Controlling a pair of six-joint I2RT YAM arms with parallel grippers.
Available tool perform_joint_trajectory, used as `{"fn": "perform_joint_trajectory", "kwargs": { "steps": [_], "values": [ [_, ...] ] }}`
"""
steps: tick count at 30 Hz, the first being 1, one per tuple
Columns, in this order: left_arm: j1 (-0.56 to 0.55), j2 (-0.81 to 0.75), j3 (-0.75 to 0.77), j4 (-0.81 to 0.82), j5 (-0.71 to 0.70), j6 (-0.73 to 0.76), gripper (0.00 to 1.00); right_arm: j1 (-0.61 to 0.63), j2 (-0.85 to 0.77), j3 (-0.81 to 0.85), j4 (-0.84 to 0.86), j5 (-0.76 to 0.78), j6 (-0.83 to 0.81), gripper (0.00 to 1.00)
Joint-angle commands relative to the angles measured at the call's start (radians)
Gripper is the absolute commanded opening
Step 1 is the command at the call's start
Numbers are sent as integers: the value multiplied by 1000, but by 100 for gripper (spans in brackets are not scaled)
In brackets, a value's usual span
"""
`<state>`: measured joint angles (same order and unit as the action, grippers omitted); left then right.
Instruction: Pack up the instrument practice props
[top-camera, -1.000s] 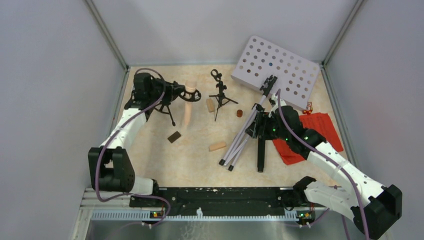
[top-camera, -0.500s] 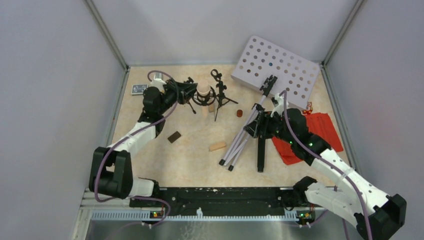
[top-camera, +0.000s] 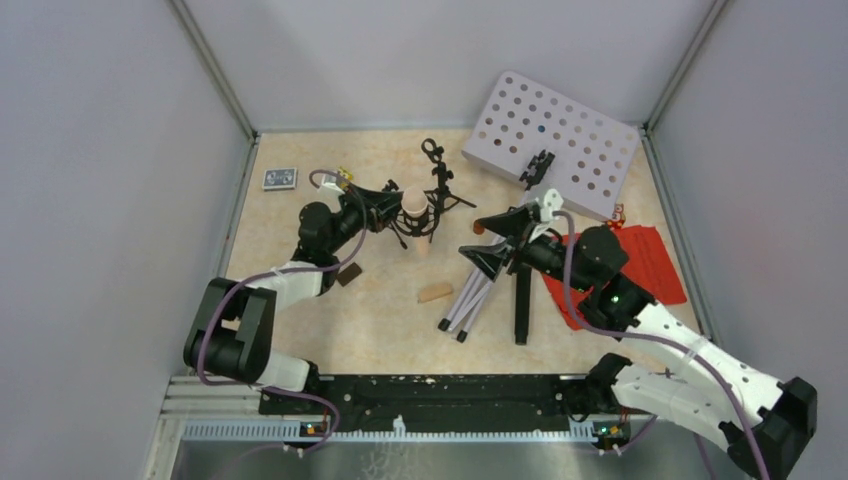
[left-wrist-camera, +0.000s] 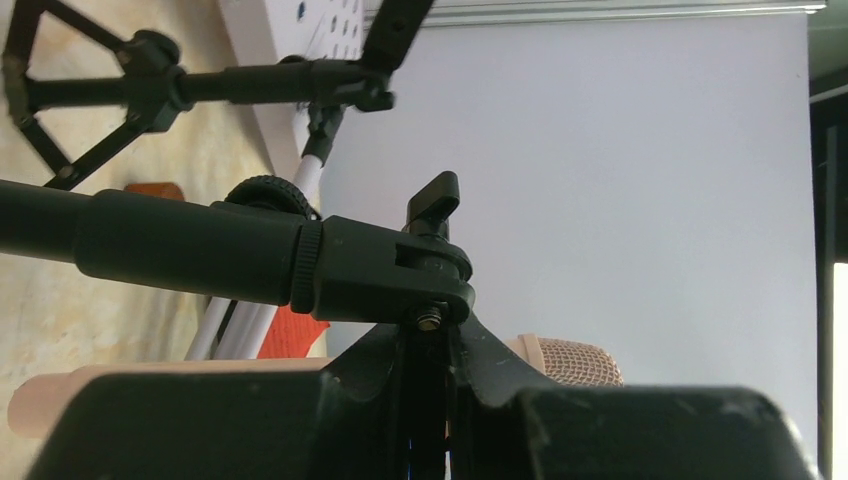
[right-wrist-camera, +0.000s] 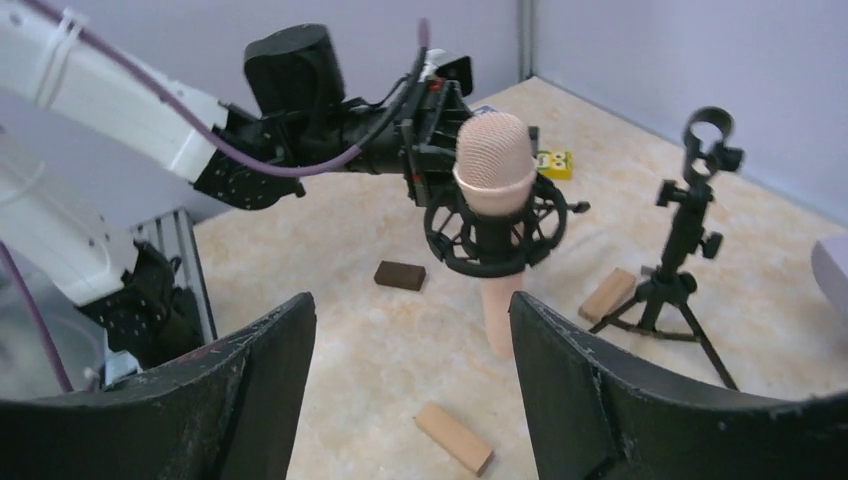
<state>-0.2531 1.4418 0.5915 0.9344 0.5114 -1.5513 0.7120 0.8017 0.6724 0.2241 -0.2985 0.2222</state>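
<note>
Right wrist view centres on the beige microphone (right-wrist-camera: 492, 160), which stands upright in a black ring mount (right-wrist-camera: 495, 232) in the upper middle of the frame. The left gripper (right-wrist-camera: 428, 120) reaches in from the upper left and is clamped on the black stand hardware just behind that mount. In the left wrist view, the stand tube (left-wrist-camera: 190, 250) crosses the frame just above the gripper's own fingers (left-wrist-camera: 150, 430), and the microphone's mesh head shows at lower right. I cannot tell whether the microphone's lower end touches the table.

At the right of the right wrist view, a second tripod (right-wrist-camera: 688, 240) stands on its feet, apart from the microphone, with a tan block (right-wrist-camera: 610, 293) just beside its legs. Another tan block (right-wrist-camera: 453, 437) lies at bottom centre, and a dark brown block (right-wrist-camera: 400, 275) lies left of the microphone.

The right gripper (top-camera: 490, 242) sits right of centre in the top view, its fingers spread wide and holding nothing. The silver tripod legs (top-camera: 470, 300) lie flat just below it. The white perforated music desk (top-camera: 560, 135) is at upper right, and the red cloth is on the right, partly under the right arm.
</note>
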Motion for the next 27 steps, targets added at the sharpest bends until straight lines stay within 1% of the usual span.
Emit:
{"fn": "perform_joint_trajectory", "kwargs": {
  "steps": [1, 4, 6, 9, 13, 16, 27],
  "values": [
    [-13, -33, -28, 178, 5, -22, 0, 95, 120, 83, 162, -21, -281, 71],
    [-14, -63, -56, 157, -13, -13, 0, 115, 198, 90, 317, 9, -302, 72],
    [-14, -78, -76, 158, -23, -16, 0, 123, 251, 92, 409, 69, -298, 72],
    [-15, -91, -105, 179, -35, -28, 0, 127, 339, 111, 481, 132, -290, 72],
    [-15, -87, -133, 215, -44, -45, 0, 137, 428, 158, 503, 120, -294, 72],
    [-15, -83, -142, 228, -44, -50, 0, 148, 487, 201, 484, 103, -306, 73],
    [-15, -101, -157, 220, -54, -47, 0, 166, 616, 276, 432, 113, -326, 73]
  ]
}}
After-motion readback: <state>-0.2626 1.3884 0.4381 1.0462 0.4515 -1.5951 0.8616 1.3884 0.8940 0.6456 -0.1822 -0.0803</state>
